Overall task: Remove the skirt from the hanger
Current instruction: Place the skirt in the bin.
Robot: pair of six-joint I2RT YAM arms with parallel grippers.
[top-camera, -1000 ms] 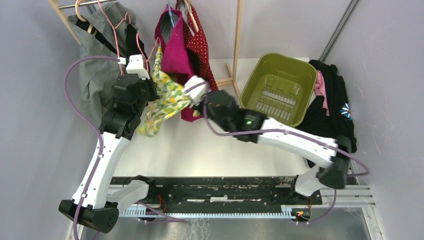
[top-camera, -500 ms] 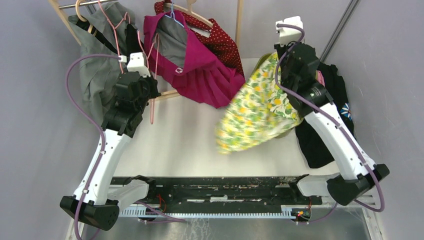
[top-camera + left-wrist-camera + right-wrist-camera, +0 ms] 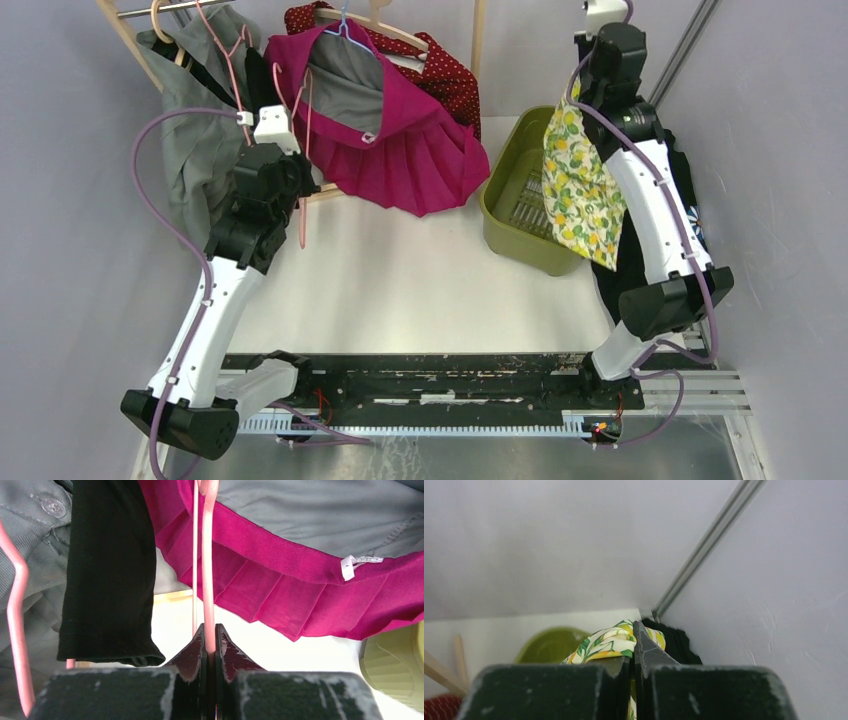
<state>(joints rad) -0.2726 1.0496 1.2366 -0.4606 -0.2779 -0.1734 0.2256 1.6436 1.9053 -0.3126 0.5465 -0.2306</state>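
Observation:
The skirt (image 3: pixel 575 180), yellow and green floral cloth, dangles free of any hanger over the right side of the green basket (image 3: pixel 515 215). My right gripper (image 3: pixel 585 88) is raised high at the back right and shut on the skirt's top edge; in the right wrist view the bunched skirt (image 3: pixel 610 642) sits in my right gripper (image 3: pixel 633 641). The hanger (image 3: pixel 303 215), a thin pink wire, carries no cloth where it shows. My left gripper (image 3: pixel 298 188) is shut on it; the left wrist view shows the hanger (image 3: pixel 207 580) rising out of my left gripper (image 3: pixel 210 635).
A magenta pleated garment (image 3: pixel 400 150) and a red dotted one (image 3: pixel 450 85) hang from the wooden rack (image 3: pixel 478 50). A grey shirt (image 3: pixel 195 150) and a black garment (image 3: pixel 110 570) hang at the left. Dark clothes (image 3: pixel 690 200) lie piled by the right wall.
My right arm has swung the skirt away from the hanger, right across the table and up above the basket. The magenta garment swung out wide. My left arm stayed put.

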